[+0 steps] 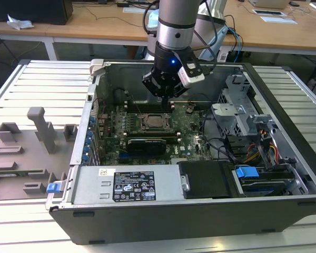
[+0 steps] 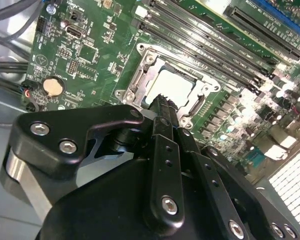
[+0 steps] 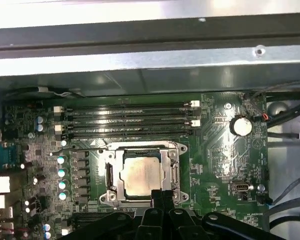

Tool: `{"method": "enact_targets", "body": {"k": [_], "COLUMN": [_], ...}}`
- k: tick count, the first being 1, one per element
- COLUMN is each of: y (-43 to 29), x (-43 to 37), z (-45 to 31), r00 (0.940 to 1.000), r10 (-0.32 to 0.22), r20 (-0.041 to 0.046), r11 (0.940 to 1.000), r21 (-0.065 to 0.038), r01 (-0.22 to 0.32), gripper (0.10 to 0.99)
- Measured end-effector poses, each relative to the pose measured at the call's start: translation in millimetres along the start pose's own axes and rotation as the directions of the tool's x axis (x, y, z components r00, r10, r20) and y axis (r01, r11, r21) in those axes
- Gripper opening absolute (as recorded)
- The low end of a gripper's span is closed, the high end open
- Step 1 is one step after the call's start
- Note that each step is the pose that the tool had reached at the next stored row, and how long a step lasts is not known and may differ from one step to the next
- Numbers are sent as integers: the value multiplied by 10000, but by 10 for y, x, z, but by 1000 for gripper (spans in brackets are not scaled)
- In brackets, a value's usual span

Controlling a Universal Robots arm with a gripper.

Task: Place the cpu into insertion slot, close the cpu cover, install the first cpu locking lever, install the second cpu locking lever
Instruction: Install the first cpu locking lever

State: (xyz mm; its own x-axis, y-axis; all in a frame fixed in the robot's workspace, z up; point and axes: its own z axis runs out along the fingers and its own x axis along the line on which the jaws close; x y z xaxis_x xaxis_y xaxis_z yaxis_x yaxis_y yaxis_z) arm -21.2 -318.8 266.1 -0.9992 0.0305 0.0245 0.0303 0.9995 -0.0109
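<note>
Closed end effector [image 3: 162, 196] hovers above seated cpu [image 3: 142, 174].

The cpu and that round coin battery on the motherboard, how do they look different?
The cpu is square with a dull grey metal top; the coin battery is round, smaller and shinier. The cpu sits framed inside the insertion slot, the battery in an open holder beside the memory slots. Both are flat and metallic.

Bright, even daylight; glare on the cpu [image 2: 176, 89]; sharp, dark end effector [image 2: 162, 102] foreground.
</note>
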Motion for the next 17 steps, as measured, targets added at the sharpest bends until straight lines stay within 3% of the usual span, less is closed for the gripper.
{"method": "enact_targets", "body": {"k": [6, 11, 17], "y": [0, -2, 23], "x": [1, 75, 509], "z": [0, 8, 48], "r00": [9994, 9990, 9989], "r10": [-357, -444, -462], "r20": [4, 5, 36], "r11": [9994, 9990, 9989], "r21": [9, -23, -64], "r01": [357, 445, 462], "gripper": [106, 106, 106]}}
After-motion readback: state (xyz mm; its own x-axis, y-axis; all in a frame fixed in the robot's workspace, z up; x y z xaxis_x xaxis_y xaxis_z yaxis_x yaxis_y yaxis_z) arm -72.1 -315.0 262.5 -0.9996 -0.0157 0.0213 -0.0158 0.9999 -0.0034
